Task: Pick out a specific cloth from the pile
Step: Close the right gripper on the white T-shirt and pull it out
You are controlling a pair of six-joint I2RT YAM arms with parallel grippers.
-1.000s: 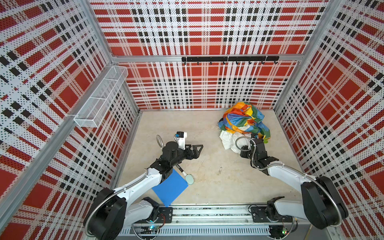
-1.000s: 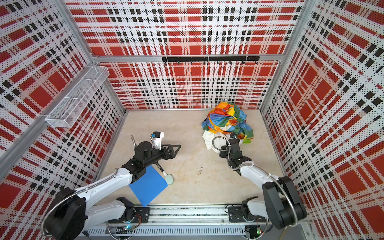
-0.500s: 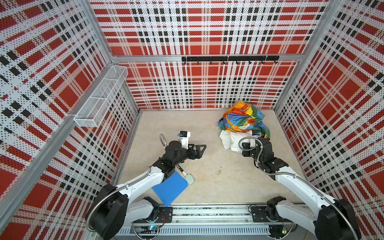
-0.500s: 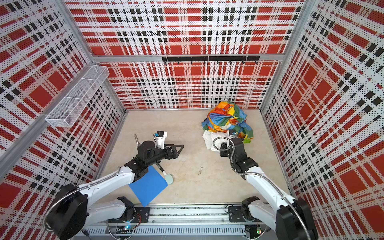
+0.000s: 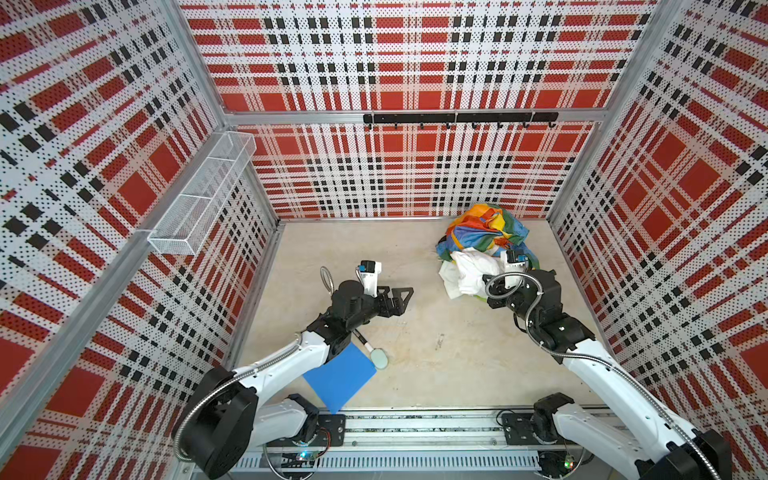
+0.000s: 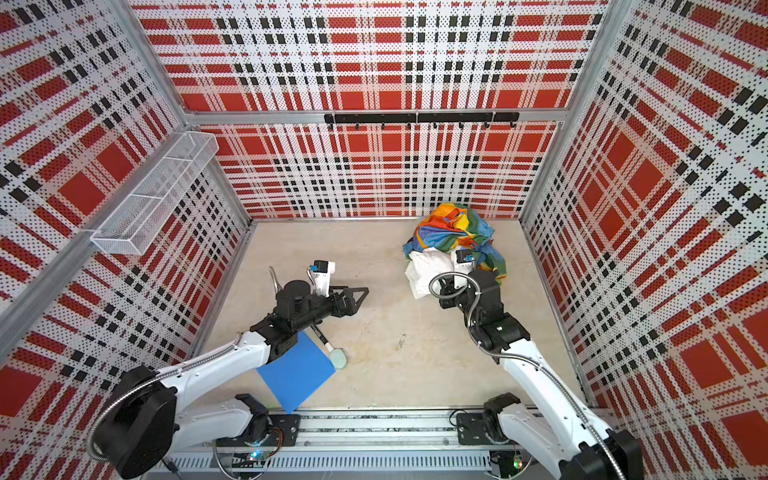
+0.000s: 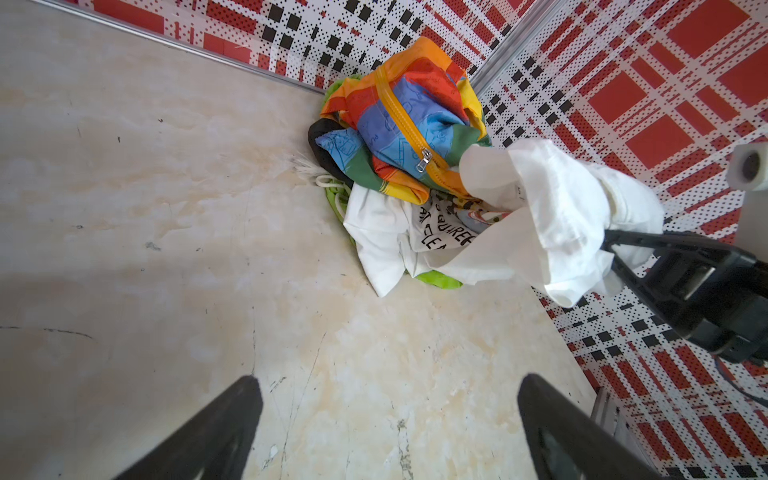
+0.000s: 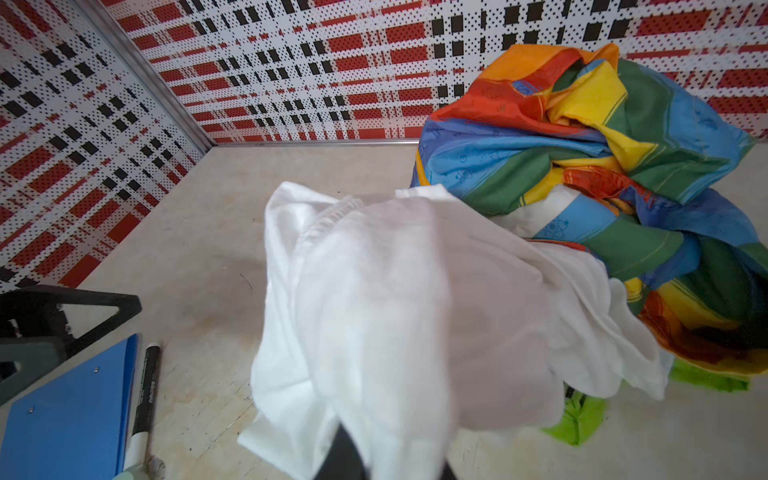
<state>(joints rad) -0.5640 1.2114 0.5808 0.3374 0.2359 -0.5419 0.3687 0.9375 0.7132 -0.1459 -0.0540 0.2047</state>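
Note:
The pile lies in the back right corner, a rainbow patchwork heap over white and lime-green pieces. The cloth, plain white and wrinkled, hangs raised off the pile's front side. My right gripper is shut on it, and the folds of the cloth drape over the jaws and hide them. My left gripper stands open over bare floor left of the pile, holding nothing.
A lime-green garment and a white piece with black lettering lie under the lifted cloth. A blue folder and a black marker lie under my left arm. A wire basket hangs on the left wall, a hook rail on the back wall.
My right arm has risen, lifting the white cloth off the floor beside the pile. My left gripper has edged slightly to the right and stays open.

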